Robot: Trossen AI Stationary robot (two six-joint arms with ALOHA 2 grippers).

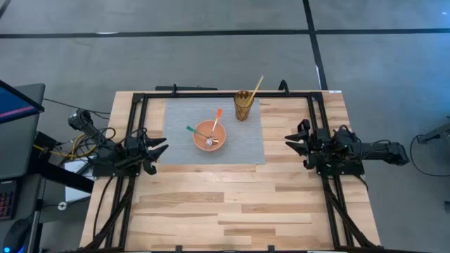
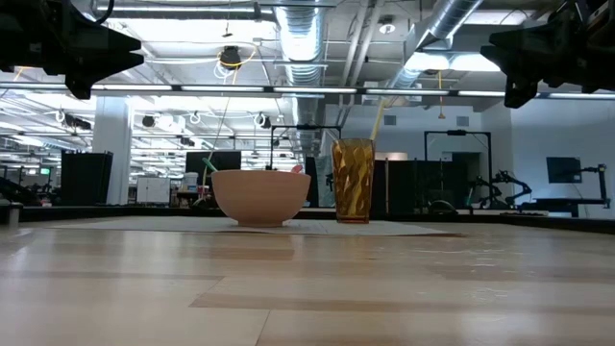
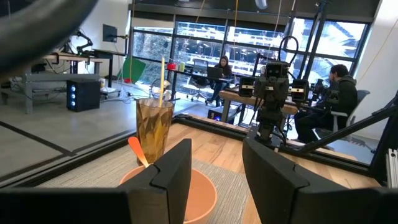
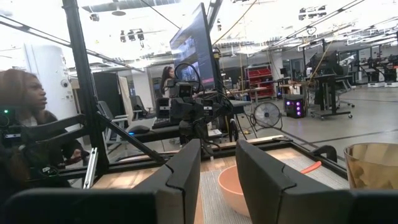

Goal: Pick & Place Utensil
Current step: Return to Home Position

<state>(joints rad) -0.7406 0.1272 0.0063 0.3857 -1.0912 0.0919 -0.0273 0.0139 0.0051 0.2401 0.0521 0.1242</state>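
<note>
Wooden tabletop (image 1: 232, 204) carries a gray mat (image 1: 179, 119) where the orange bowl (image 1: 199, 140) holds the orange fork (image 1: 216, 119) and a green-handled utensil (image 1: 193, 130). The yellow cup (image 1: 243, 107) stands just beside the bowl, with the yellow straw (image 1: 256, 86) leaning in it. The left end effector (image 1: 160, 153) and right end effector (image 1: 292, 147) sit at opposite table edges, spread and empty, likely parked for homing. The low view and left wrist view confirm the cup is upright; only the wrist views show seated people beyond.

Grey floor (image 1: 211, 56), ceiling ducts (image 2: 300, 34), windows (image 3: 199, 46)
</note>
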